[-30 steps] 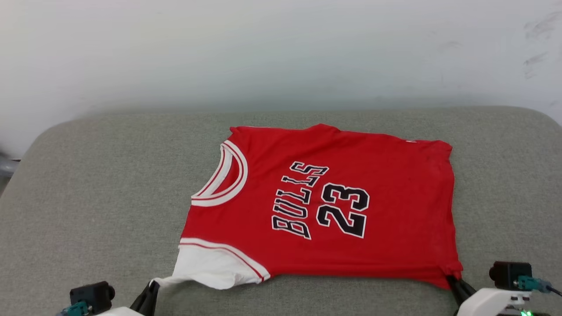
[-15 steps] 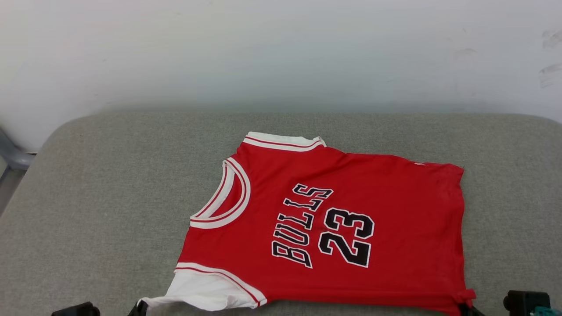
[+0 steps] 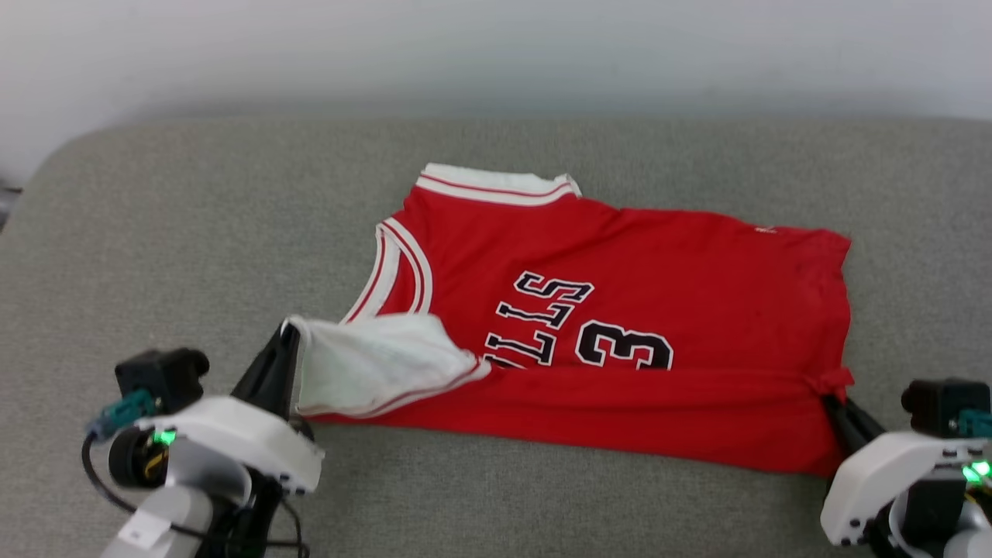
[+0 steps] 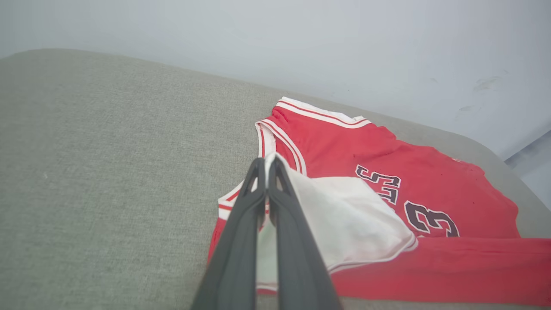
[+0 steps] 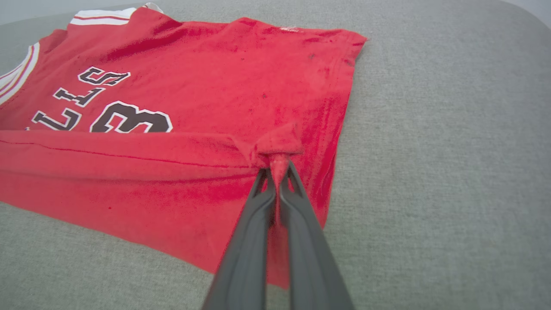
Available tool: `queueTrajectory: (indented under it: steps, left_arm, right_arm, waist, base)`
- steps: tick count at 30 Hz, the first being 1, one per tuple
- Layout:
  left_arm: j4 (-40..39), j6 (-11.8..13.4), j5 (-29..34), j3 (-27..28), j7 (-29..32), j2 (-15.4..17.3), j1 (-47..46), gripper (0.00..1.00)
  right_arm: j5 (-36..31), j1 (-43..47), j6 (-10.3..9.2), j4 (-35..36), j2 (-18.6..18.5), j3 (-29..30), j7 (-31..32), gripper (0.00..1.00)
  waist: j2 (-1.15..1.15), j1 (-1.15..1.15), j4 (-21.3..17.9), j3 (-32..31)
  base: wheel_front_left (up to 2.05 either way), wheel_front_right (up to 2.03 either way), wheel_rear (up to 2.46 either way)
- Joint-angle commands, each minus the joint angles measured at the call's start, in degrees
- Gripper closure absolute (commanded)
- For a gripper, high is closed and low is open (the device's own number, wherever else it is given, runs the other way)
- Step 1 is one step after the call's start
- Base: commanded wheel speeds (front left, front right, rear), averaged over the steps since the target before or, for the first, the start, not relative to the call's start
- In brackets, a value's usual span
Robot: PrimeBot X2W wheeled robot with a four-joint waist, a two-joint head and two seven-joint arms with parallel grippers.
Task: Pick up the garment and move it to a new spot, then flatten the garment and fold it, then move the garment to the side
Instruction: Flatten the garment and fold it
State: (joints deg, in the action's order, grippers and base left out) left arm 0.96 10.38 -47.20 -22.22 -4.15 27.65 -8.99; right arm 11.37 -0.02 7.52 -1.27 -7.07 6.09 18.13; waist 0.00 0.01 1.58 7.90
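Observation:
The red garment lies on the grey cushion, collar to the left, its black lettering half covered by the near edge, which is lifted and folded over the chest. My left gripper is shut on the white near sleeve, holding it raised over the shirt near the collar. At the right, my right gripper is shut on the bunched red hem corner. The far sleeve's striped trim shows at the back.
The grey cushioned surface spreads wide to the left of the shirt and along the front. A pale wall runs behind it. The cushion's rounded left corner falls away toward the floor.
Both grippers have risen and carried the shirt's near edge away from me, over the chest, covering half of the lettering. The head camera has also shifted.

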Motion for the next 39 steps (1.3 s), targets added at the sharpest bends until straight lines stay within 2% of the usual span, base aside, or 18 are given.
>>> queueTrajectory:
  steps: [1, 6, 12, 13, 14, 15, 16, 17, 18, 19, 24, 29, 33, 39]
  left_arm:
    - [1.2, -0.9, 0.3, -0.2, -0.6, -0.8, -2.6, 1.0]
    - [7.7, -3.8, 1.1, -1.0, -0.8, -1.8, -10.1, 1.0]
    - [16.5, -7.3, 0.1, -2.7, 0.8, -3.3, -15.1, 1.0]
    - [18.0, -8.0, -0.2, -2.8, 1.3, -3.6, -15.6, 1.0]
    - [19.2, -8.7, -0.5, -3.2, 1.8, -3.8, -16.0, 1.0]
    - [20.5, -9.3, -0.9, -3.4, 2.2, -4.0, -16.4, 1.0]
    - [21.6, -9.6, -1.1, -3.5, 2.5, -4.1, -16.6, 0.8]
    - [22.5, -9.8, -1.3, -3.5, 2.5, -4.2, -16.9, 0.53]
    - [23.3, -10.0, -1.4, -3.3, 2.0, -4.4, -17.1, 0.08]
    - [23.9, -10.2, -1.4, -3.2, 1.5, -4.5, -17.2, 0.0]
    - [25.5, -10.1, -1.8, -2.3, 0.3, -3.8, -16.6, 0.0]
    - [24.4, -9.0, -2.6, -1.8, 3.3, -1.2, -15.2, 0.0]
    - [21.4, -8.9, -4.6, -2.3, 11.3, 2.4, -13.9, 0.0]
    - [15.1, -7.9, -10.9, -3.3, 28.2, 7.3, -12.2, 0.0]
  right_arm:
    - [-0.6, -2.1, -0.06, -0.7, -0.2, 0.2, -0.1, 1.0]
    - [-1.2, -7.0, -0.06, -4.0, -0.5, -0.6, -0.7, 1.0]
    - [-1.9, -10.2, -0.06, -9.5, -0.3, -2.0, -2.3, 1.0]
    - [-1.7, -10.4, -0.07, -10.4, -0.1, -2.2, -2.5, 0.91]
    - [-1.6, -10.5, -0.07, -11.3, 0.0, -2.5, -2.8, 0.7]
    - [-1.6, -10.6, -0.07, -12.1, 0.2, -2.7, -2.9, 0.57]
    - [-1.6, -10.8, -0.07, -12.6, 0.4, -2.9, -3.4, 0.0]
    - [-1.4, -10.9, -0.07, -13.0, 0.6, -3.1, -4.2, 0.0]
    - [-1.2, -10.9, -0.07, -13.2, 0.8, -3.0, -5.2, 0.0]
    - [-0.7, -11.0, -0.06, -13.0, 1.1, -2.8, -6.8, 0.0]
    - [0.6, -10.6, -0.05, -11.4, 2.2, -2.0, -15.2, 0.0]
    - [0.1, -9.9, -0.05, -11.4, 2.5, -1.7, -19.7, 0.0]
    - [-0.4, -9.0, -0.05, -10.6, 2.9, -1.2, -20.4, 0.0]
    - [-1.1, -7.6, -0.05, -8.8, 3.5, -0.6, -19.3, 0.0]
  waist:
    - [0.0, -0.01, -0.6, 4.0]
    - [0.0, -0.01, -1.3, 8.3]
    - [0.0, -0.01, -2.2, 10.4]
    - [0.0, -0.01, -2.3, 10.5]
    - [0.0, -0.01, -2.4, 10.6]
    - [0.0, -0.01, -2.5, 10.6]
    - [0.0, -0.01, -2.6, 10.5]
    - [0.0, -0.01, -2.6, 10.3]
    - [0.0, -0.01, -2.7, 10.0]
    - [0.0, -0.01, -2.7, 9.7]
    - [0.0, -0.01, -2.8, 7.3]
    - [0.0, -0.01, -3.3, 4.0]
    - [0.0, -0.01, -3.4, 2.2]
    - [0.0, -0.01, -3.9, 1.4]
  base:
    - [0.0, 0.0, 0.0]
    - [0.0, 0.0, 0.0]
    - [0.0, 0.0, 0.0]
    - [0.0, 0.0, 0.0]
    - [0.0, 0.0, 0.0]
    - [0.0, 0.0, 0.0]
    - [0.0, 0.0, 0.0]
    - [0.0, 0.0, 0.0]
    - [0.0, 0.0, 0.0]
    - [0.0, 0.0, 0.0]
    - [0.0, 0.0, 0.0]
    - [0.0, 0.0, 0.0]
    - [0.0, 0.0, 0.0]
    - [0.0, 0.0, 0.0]
